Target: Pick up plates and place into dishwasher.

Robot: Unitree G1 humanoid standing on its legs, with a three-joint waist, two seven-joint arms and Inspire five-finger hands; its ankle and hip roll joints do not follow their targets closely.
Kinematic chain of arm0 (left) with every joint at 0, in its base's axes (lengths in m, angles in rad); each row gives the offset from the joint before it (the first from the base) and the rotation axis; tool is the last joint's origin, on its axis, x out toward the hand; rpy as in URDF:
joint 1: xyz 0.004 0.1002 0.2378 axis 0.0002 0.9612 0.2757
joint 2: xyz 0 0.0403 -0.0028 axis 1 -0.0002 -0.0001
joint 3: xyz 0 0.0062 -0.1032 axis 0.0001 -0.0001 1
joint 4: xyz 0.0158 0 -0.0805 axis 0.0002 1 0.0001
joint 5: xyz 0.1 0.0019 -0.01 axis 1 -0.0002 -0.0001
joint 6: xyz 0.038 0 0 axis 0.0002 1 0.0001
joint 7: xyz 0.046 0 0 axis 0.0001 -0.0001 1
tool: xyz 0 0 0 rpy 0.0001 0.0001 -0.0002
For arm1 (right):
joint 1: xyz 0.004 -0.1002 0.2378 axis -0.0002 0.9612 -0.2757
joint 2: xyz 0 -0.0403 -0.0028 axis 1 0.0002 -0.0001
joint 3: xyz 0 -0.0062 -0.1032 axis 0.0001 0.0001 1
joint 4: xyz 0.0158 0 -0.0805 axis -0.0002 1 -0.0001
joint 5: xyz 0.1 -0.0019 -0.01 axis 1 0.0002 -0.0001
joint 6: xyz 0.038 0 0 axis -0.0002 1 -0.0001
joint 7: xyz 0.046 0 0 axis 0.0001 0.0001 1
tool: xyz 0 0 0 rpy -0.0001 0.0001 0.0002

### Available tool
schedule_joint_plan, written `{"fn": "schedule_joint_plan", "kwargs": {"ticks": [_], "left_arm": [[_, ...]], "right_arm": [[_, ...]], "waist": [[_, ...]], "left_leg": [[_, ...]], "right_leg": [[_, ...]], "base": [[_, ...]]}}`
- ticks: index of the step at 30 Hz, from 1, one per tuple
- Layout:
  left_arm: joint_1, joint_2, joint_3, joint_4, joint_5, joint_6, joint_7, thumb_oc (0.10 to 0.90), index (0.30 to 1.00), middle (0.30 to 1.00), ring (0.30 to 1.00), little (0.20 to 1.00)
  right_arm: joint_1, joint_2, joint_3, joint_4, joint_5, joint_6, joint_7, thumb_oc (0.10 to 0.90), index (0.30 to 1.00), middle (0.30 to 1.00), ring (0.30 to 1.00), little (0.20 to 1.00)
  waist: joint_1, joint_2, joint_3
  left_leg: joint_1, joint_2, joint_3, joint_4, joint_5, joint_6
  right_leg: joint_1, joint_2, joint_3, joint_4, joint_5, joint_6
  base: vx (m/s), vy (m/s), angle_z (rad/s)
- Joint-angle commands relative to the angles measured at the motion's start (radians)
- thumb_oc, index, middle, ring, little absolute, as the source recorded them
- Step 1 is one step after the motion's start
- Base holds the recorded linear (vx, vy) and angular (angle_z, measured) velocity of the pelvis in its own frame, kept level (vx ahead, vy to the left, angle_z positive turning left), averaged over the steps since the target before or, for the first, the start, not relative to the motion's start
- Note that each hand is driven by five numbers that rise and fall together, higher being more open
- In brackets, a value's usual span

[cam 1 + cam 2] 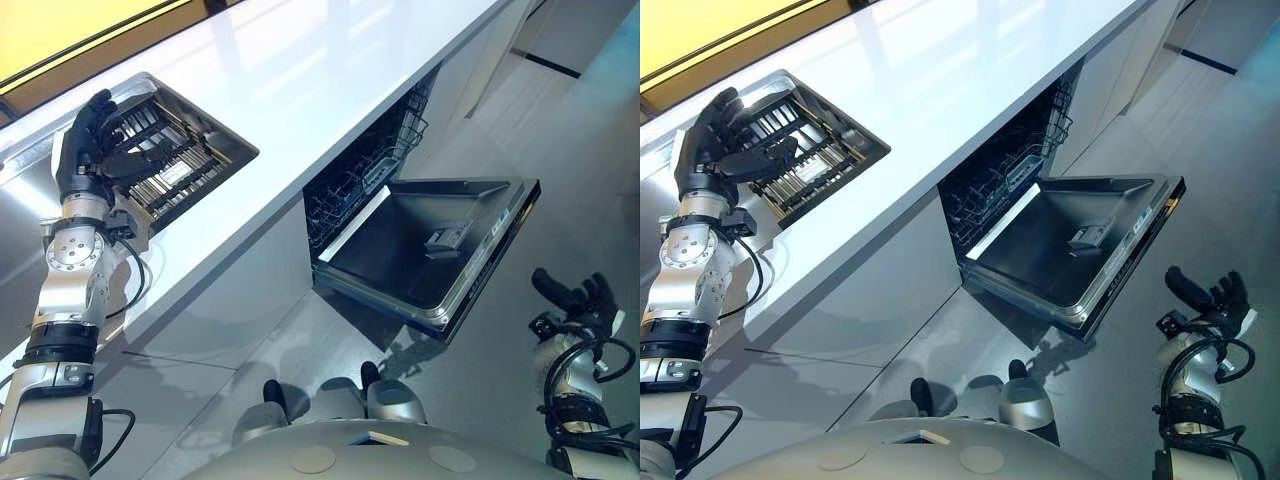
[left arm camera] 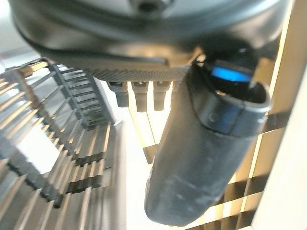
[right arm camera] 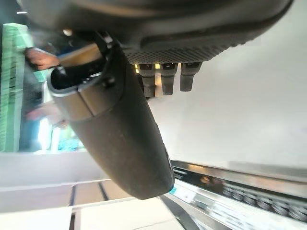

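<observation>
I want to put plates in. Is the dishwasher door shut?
No, the dishwasher door is partly open at a slant, and the rack inside shows behind it.

My desk (image 1: 330, 70) is smooth, glossy white. The rack (image 1: 165, 160) at its far left is shiny silver metal bars. The dishwasher door (image 1: 410, 250) shows brushed, softly shining steel. My left robot hand (image 1: 90, 140) looks like matt dark plastic.

2 head eyes share dishwasher (image 1: 430, 250); wrist cameras close.
</observation>
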Motion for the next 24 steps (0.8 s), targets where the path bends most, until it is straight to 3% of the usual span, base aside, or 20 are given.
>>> {"fn": "schedule_joint_plan", "kwargs": {"ticks": [1, 6, 11, 14, 20, 24], "left_arm": [[-0.131, 0.045, 0.087, -0.024, -0.041, -0.152, 0.036, 0.8, 0.9, 0.9, 0.9, 0.9], [-0.221, 0.057, 0.052, -0.021, -0.07, -0.18, 0.063, 0.8, 0.9, 0.9, 0.9, 0.9], [-0.33, 0.085, 0.007, 0.01, -0.087, -0.204, 0.082, 0.8, 0.9, 0.9, 0.9, 0.9], [-0.413, 0.097, -0.04, 0.014, -0.097, -0.214, 0.107, 0.8, 0.9, 0.9, 0.9, 0.9], [-0.54, 0.099, -0.114, 0.003, -0.088, -0.186, 0.167, 0.8, 0.9, 0.9, 0.9, 0.9], [-0.585, 0.097, -0.146, -0.015, -0.078, -0.175, 0.187, 0.8, 0.9, 0.9, 0.9, 0.9]], "right_arm": [[-0.078, -0.06, 0.002, -0.025, 0.195, -0.058, 0.117, 0.8, 0.9, 0.9, 0.9, 0.9], [-0.167, -0.02, 0.048, 0.016, 0.492, -0.039, 0.223, 0.8, 0.9, 0.9, 0.9, 0.9], [-0.267, 0.003, 0.073, 0.086, 0.665, -0.012, 0.268, 0.8, 0.9, 0.9, 0.9, 0.9], [-0.343, 0.007, 0.097, 0.135, 0.728, -0.02, 0.262, 0.8, 0.9, 0.9, 0.9, 0.9], [-0.462, 0.004, 0.119, 0.232, 0.779, -0.004, 0.229, 0.8, 0.9, 0.9, 0.9, 0.9], [-0.517, 0.015, 0.163, 0.185, 0.833, 0.016, 0.337, 0.8, 0.9, 0.9, 0.9, 0.9]], "waist": [[0.035, 0.064, -0.02], [0.059, 0.083, 0.082], [0.069, 0.094, 0.171], [0.075, 0.106, 0.229], [0.089, 0.119, 0.28], [0.102, 0.111, 0.294]], "left_leg": [[-0.076, -0.069, -0.036, 0.077, -0.104, 0.068], [-0.182, -0.066, -0.075, 0.124, -0.081, 0.046], [-0.284, -0.063, -0.103, 0.19, -0.068, 0.031], [-0.363, -0.066, -0.117, 0.261, -0.067, 0.029], [-0.426, -0.08, -0.138, 0.294, -0.064, 0.037], [-0.425, -0.091, -0.144, 0.272, -0.064, 0.044]], "right_leg": [[-0.113, 0.084, -0.086, 0.239, -0.186, -0.034], [-0.174, 0.081, -0.09, 0.259, -0.185, -0.057], [-0.242, 0.074, -0.099, 0.298, -0.186, -0.079], [-0.306, 0.065, -0.106, 0.356, -0.192, -0.098], [-0.375, 0.058, -0.115, 0.412, -0.201, -0.114], [-0.382, 0.052, -0.113, 0.406, -0.199, -0.111]], "base": [[-0.07, -0.091, 0.18], [-0.21, -0.091, 0.21], [-0.21, -0.047, 0.28], [-0.2, -0.01, 0.19], [-0.09, 0.026, 0.21], [-0.02, 0.045, 0.12]]}}
